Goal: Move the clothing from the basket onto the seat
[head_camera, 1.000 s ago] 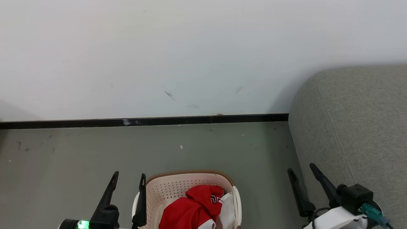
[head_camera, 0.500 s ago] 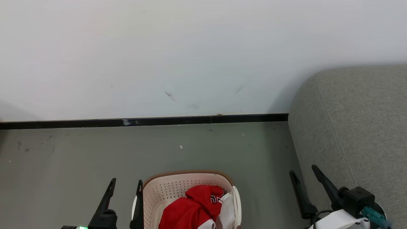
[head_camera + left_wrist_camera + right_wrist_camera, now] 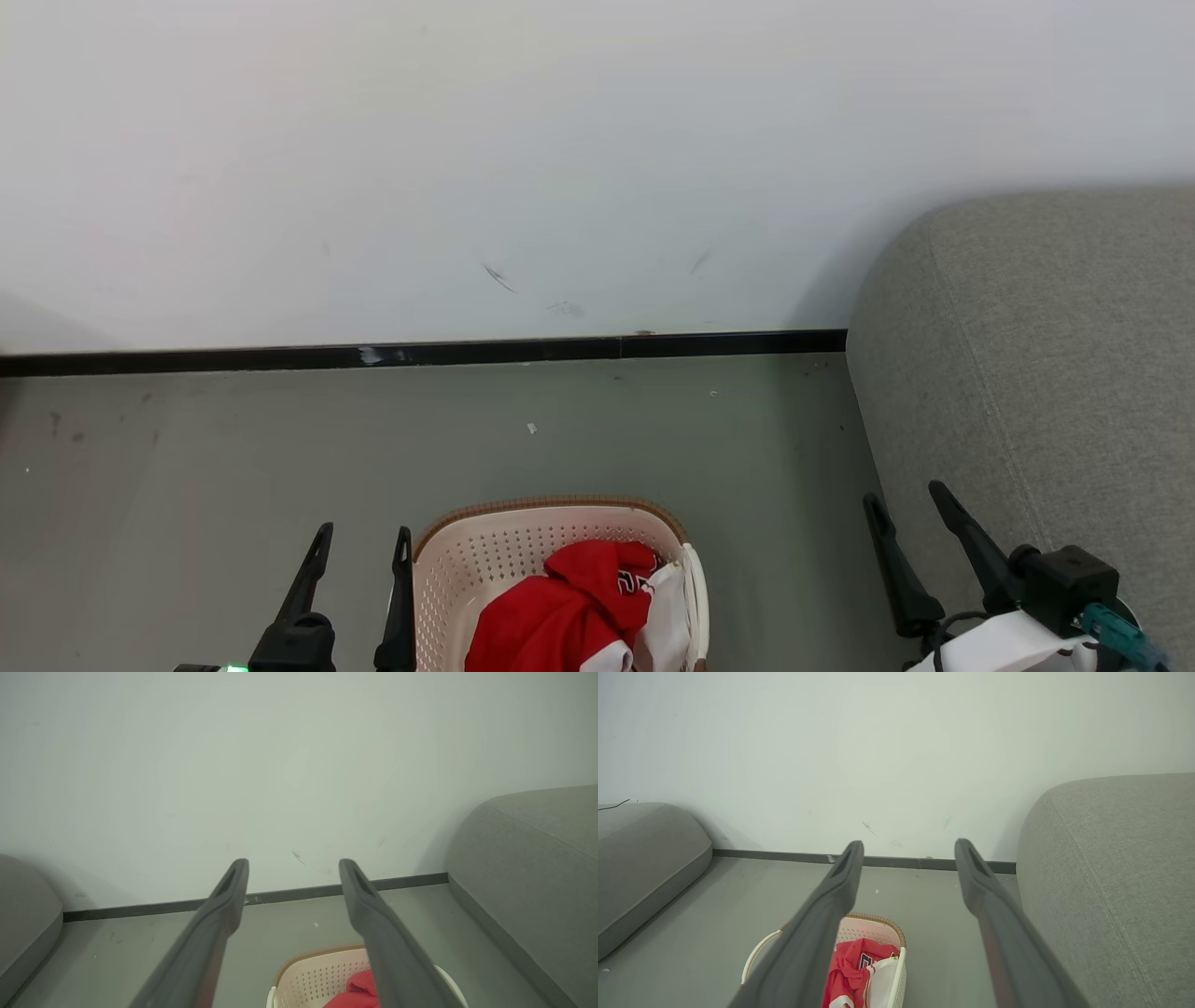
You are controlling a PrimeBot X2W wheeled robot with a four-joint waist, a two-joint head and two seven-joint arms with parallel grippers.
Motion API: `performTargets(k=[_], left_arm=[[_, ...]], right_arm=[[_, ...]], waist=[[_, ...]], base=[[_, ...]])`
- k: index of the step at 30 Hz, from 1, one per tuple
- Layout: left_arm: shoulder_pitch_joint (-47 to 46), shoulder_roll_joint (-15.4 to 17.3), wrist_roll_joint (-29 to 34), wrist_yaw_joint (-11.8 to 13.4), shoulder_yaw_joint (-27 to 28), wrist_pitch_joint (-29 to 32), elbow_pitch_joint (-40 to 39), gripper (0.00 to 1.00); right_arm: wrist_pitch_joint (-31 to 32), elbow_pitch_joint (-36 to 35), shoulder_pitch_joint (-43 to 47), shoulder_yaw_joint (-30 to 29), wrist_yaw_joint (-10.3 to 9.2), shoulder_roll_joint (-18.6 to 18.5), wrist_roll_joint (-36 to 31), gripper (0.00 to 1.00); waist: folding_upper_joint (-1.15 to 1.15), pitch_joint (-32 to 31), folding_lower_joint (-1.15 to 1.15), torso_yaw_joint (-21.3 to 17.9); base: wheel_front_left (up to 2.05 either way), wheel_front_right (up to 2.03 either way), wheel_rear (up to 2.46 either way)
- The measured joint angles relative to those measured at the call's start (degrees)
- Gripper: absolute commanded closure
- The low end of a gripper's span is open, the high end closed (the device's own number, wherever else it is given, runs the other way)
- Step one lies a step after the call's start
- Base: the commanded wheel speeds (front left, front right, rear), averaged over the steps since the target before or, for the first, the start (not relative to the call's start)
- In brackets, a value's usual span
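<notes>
Newbie: basket gets chopped off by the bottom edge of the head view. Only its far half shows, a cream perforated wall with a brown rim. Can anyone read the jersey?

Regular: nope. The clothing is a red heap inside the basket with some white fabric on its right side. There's a scrap of black-and-white lettering, but it's too crumpled and small to read. Can't tell how many garments are in there either. Left gripper is at the lower left, just beside the basket's left wall. Right gripper is at the lower right, overlapping the edge of the seat in the picture. Both have their fingers spread wide with nothing between them, and both arms are cut off low in the frame.

Newbie: and the room?

Regular: plain grey floor with a few dark marks and a white speck. Then black skirting and a white wall with faint scuffs near the centre. The seat — grey fabric, rounded corner, stitched seam — runs off the right edge. The right wrist view also catches another grey cushion at its left edge.
</notes>
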Motion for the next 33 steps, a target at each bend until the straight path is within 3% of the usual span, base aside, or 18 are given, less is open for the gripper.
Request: performTargets(k=[33], left_arm=[[-0.8,0.0,0.1,-0.1,0.3,0.0,2.0,0.0]], right_arm=[[0.0,-1.4,0.1,-0.2,0.0,0.0,0.0,0.0]], waist=[[0.0,2.5,-0.01,0.1]], base=[[0.0,0.0,0.0]])
